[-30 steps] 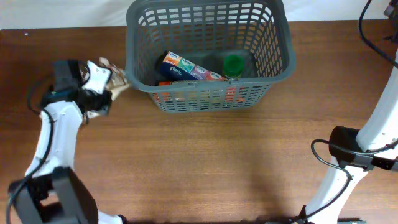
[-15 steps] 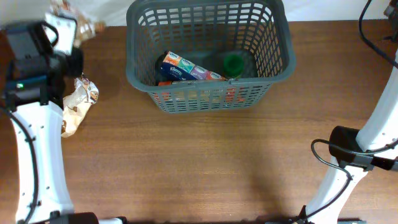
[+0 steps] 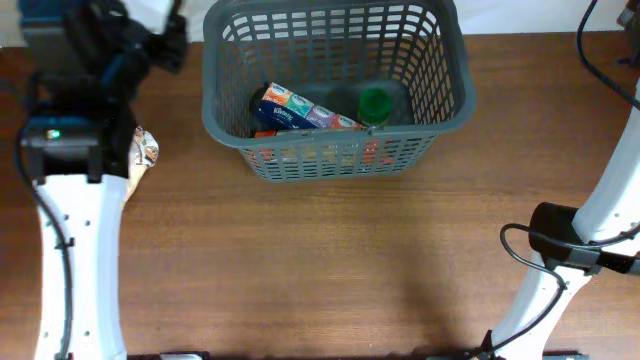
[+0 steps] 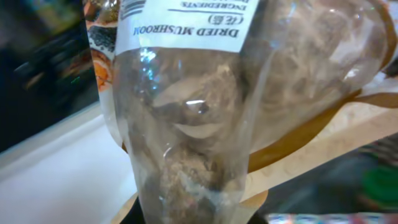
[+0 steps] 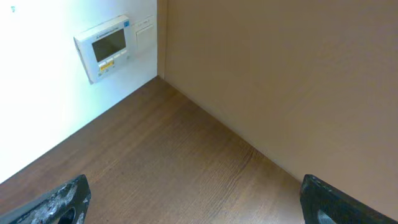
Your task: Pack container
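Observation:
The container (image 3: 459, 70) is a large dark grey slotted basket at the back middle of the table. Inside lie a colourful tissue pack (image 3: 300, 108) and a green-capped bottle (image 3: 375, 103). My left gripper (image 3: 150, 35) is raised to the left of the basket's back left corner. It is shut on a clear bag of dried mushrooms (image 4: 199, 124), which fills the left wrist view and hides the fingers. My right gripper (image 5: 196, 202) is open and empty, its fingers wide apart, facing a wooden surface and a wall.
A crinkled foil snack bag (image 3: 143, 152) lies on the table left of the basket, partly under my left arm. The right arm's base (image 3: 565, 245) stands at the table's right side. A wall panel (image 5: 106, 46) shows in the right wrist view.
My left arm has risen from the table beside the basket and swung up to the back left with the mushroom bag. The foil bag now shows on the table. The right arm has not moved.

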### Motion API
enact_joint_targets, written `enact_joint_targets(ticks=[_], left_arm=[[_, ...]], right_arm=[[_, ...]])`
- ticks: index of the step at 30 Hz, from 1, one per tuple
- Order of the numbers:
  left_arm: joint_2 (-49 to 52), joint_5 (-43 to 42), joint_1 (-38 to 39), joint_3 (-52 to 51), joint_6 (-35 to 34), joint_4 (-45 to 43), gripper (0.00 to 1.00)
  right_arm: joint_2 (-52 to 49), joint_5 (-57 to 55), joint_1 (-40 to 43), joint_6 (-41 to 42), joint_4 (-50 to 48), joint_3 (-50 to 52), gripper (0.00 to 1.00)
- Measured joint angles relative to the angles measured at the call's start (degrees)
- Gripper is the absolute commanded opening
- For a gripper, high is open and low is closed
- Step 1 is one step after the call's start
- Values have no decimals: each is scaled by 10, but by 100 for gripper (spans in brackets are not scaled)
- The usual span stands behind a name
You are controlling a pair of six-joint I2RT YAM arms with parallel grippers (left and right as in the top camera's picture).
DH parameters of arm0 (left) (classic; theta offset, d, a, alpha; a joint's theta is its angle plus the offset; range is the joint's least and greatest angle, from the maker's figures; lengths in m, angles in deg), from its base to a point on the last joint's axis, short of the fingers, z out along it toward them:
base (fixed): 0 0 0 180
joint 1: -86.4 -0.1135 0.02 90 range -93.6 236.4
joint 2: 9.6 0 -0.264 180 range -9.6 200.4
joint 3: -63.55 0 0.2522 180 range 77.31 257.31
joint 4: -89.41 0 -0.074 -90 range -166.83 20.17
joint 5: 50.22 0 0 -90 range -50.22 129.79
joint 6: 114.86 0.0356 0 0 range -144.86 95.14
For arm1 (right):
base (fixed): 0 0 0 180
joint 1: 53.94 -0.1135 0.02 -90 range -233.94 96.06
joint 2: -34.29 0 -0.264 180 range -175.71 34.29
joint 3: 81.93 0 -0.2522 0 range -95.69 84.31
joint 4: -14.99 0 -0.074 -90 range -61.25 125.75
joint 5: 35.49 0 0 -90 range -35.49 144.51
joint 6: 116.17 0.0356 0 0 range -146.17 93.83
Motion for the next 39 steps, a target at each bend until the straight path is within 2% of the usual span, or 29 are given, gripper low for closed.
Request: enact_joint_targets(ticks=[9,17,23,24,25,27,39], left_arm=[[77,-100,83,0,40,-4,2],[171,-115,130,0,59,-10,2],[221,-115,136,0,61,-12,2],[226,-115,136,0,61,-12,34],[229,-115,136,0,62,-12,60],[232,-115,136,0,62,-13,99],[232,-112,135,1,50,2,99]], right_arm=[[0,0,0,0,0,0,99],[0,0,0,0,0,0,99],[0,0,0,0,0,0,99],[0,0,0,0,0,0,99],[0,0,0,0,0,0,99],[0,0,0,0,0,0,99],[0,0,0,0,0,0,99]])
